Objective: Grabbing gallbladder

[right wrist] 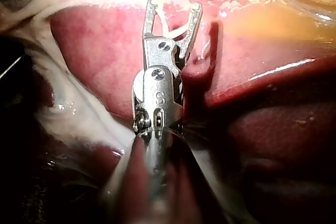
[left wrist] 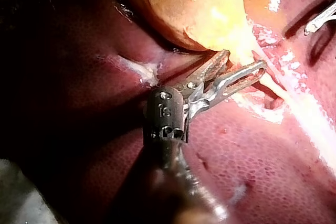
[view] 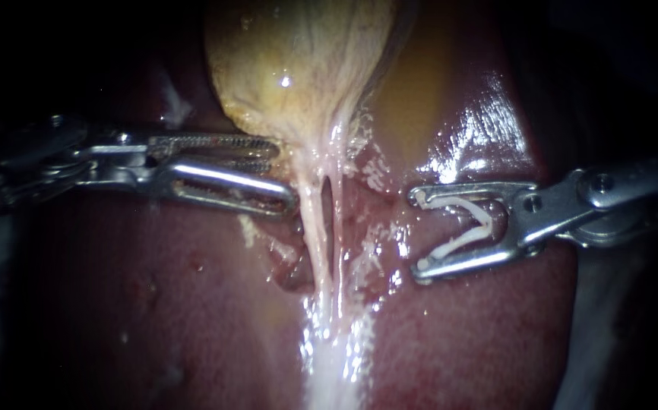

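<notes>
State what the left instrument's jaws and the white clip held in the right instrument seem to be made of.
The left instrument has jaws of polished metal, judging by bright silvery glints and toothed inner faces. The clip is probably plastic: matt white, no metallic shine.

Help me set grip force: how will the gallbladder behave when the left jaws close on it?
The gallbladder probably gives like a soft sac: its wall looks wrinkled and tapers to a thin stalk. Likely slippery, given its wet glints. The left instrument's open jaws may need a full bite.
</notes>
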`<action>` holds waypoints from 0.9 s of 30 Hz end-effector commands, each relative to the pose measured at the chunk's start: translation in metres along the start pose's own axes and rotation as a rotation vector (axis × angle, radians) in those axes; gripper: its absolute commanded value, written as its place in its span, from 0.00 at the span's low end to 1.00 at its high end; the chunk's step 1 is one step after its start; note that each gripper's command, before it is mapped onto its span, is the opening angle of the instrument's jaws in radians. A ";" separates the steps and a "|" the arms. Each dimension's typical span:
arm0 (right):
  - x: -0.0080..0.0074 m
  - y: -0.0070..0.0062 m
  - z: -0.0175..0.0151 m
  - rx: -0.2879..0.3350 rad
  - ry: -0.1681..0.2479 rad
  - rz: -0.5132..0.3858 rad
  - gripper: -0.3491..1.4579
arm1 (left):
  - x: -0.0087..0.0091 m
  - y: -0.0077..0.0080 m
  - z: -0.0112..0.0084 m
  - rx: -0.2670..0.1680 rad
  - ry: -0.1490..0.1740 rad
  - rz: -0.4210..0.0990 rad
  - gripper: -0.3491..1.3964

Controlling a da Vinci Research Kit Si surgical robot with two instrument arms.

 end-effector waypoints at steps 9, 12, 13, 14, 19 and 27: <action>0.0001 -0.0001 0.0000 0.000 0.000 0.000 0.47 | -0.0002 -0.0007 -0.0008 0.011 -0.025 -0.008 0.29; 0.0001 -0.0001 0.0000 0.000 0.000 0.000 0.47 | -0.0003 -0.0008 -0.0011 0.017 -0.039 -0.007 0.20; 0.0001 -0.0001 0.0000 0.000 0.000 0.000 0.47 | -0.0004 -0.0007 -0.0012 0.020 -0.044 -0.013 0.16; 0.0001 -0.0001 0.0000 0.000 0.000 0.000 0.47 | -0.0004 -0.0007 -0.0014 0.026 -0.047 -0.018 0.12; 0.0001 -0.0001 0.0000 0.000 0.000 0.000 0.47 | -0.0003 -0.0003 -0.0017 0.030 -0.062 -0.026 0.02; 0.0001 -0.0001 0.0000 0.000 0.000 0.000 0.47 | -0.0001 0.0001 -0.0022 0.040 -0.079 -0.050 0.00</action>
